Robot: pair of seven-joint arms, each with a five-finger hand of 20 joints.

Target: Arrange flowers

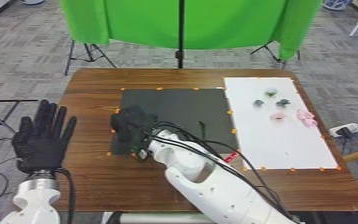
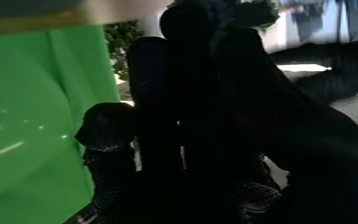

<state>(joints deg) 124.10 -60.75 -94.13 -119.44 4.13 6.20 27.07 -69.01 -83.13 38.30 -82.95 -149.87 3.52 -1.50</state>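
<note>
In the head view, my right hand (image 1: 134,122) is over the left part of the dark mat (image 1: 180,100). A thin green stem (image 1: 202,130) lies on that mat. Both in the right wrist view, the right hand (image 2: 189,100) has its thumb and fingers closed together around a dark, leafy flower (image 2: 254,14). My left hand (image 1: 40,145) is open at the table's left edge, fingers straight. On the white sheet (image 1: 278,145) lie a whitish flower (image 1: 270,92), grey-blue flowers (image 1: 258,103) and pink flowers (image 1: 307,118).
Small orange markers (image 1: 230,112) line the mat and the sheet on the brown table (image 1: 91,100). A green curtain (image 1: 193,25) hangs on stands behind it. Black cables run along my right arm, across the front of the mat.
</note>
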